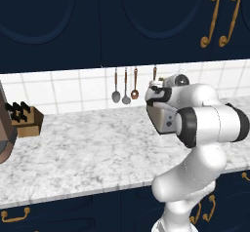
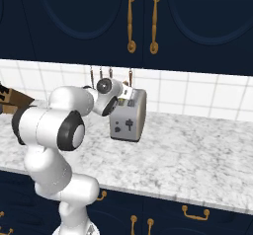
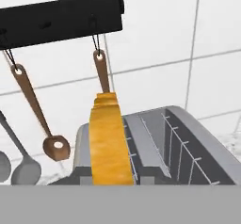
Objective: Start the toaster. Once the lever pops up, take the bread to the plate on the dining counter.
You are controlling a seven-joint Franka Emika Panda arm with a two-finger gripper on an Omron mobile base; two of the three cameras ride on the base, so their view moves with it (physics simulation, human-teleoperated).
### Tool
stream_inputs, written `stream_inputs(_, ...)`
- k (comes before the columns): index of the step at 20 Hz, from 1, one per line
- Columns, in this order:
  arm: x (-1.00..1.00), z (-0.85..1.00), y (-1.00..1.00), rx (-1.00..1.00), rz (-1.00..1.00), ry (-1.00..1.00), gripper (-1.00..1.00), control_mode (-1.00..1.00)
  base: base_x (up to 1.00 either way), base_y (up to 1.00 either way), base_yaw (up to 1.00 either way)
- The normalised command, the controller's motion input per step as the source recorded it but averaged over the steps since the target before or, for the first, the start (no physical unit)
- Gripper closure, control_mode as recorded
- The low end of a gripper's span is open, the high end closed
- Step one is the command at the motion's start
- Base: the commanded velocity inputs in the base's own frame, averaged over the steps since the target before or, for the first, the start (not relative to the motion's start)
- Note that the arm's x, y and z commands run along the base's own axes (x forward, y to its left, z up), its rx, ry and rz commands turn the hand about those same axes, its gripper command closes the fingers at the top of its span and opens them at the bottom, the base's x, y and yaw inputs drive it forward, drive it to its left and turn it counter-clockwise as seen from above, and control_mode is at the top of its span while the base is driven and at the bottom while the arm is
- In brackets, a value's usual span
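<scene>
Left base view: boxy silver-grey toaster [image 1: 163, 118] on white-grey marbled table [image 1: 88, 153], partly behind white arm; wood knife block [image 1: 27, 120] far left, utensils [image 1: 125, 87] hang on white tile.

Right base view: jaws [image 2: 126, 95] at toaster top [image 2: 129, 115]; can't tell gap.

Hand view: golden-brown bread [image 3: 108, 138] upright in left slot, black rail [image 3: 61, 20] above.

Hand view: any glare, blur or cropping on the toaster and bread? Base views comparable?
Hand view: even flat light, no glare; toaster slots sharp, the bread crisp but cut off below by a flat grey band. Left base view: the arm covers most of the toaster. Right base view: toaster clear, soft shading, slightly coarse render.
</scene>
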Motion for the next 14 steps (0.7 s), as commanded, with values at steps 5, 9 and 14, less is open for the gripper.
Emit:
stream_inputs(5, -0.37, 0.75, -0.01, 0.0, 0.0, -0.25, 1.0, -1.0, 0.0, 0.0, 0.0)
stream_inputs(9, -0.42, 0.5, -0.01, 0.0, -0.01, -0.06, 1.0, -1.0, 0.0, 0.0, 0.0)
stream_inputs(14, -0.71, 0.46, 0.0, 0.0, -0.02, 0.03, 1.0, -1.0, 0.0, 0.0, 0.0)
